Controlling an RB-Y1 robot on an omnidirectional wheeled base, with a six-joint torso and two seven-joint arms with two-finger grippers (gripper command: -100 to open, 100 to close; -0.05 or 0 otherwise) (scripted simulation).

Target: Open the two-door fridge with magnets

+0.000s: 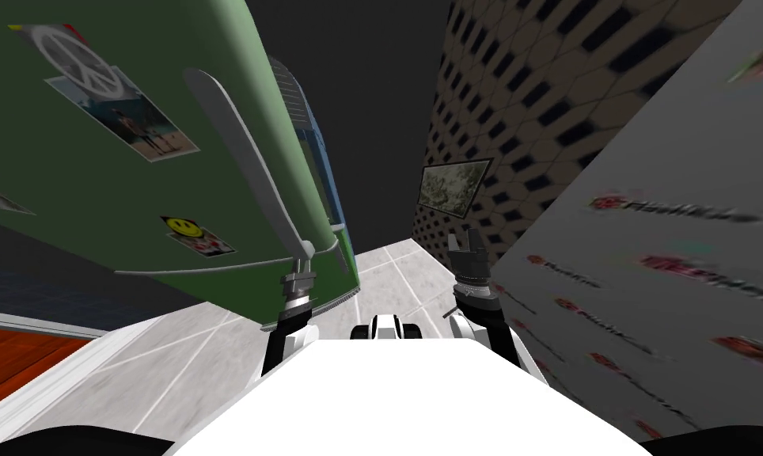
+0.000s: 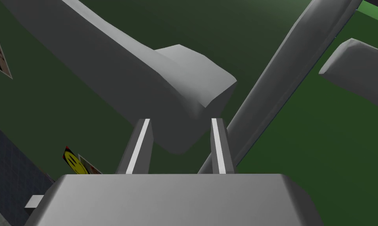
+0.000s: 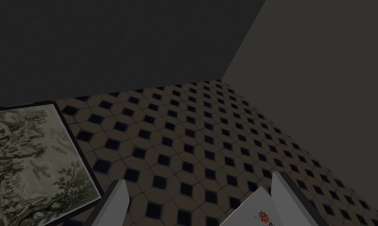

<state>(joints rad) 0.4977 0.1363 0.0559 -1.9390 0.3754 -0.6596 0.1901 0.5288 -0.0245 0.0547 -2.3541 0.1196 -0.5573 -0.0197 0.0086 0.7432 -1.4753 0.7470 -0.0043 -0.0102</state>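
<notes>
**Fridge handle (image 1: pixel 249 158) held at its lower end by the left gripper (image 1: pixel 301 260).**
The grey handle slants down the green fridge door (image 1: pixel 95 206), upper left of the head view, with magnets (image 1: pixel 184 226) beside it. The left fingers (image 2: pixel 139 145) are closed across its long axis. The right gripper (image 1: pixel 467 240), centre right, hangs well apart, its fingers spread and empty.

Dim, flat light throughout; head view smears at edges.
</notes>
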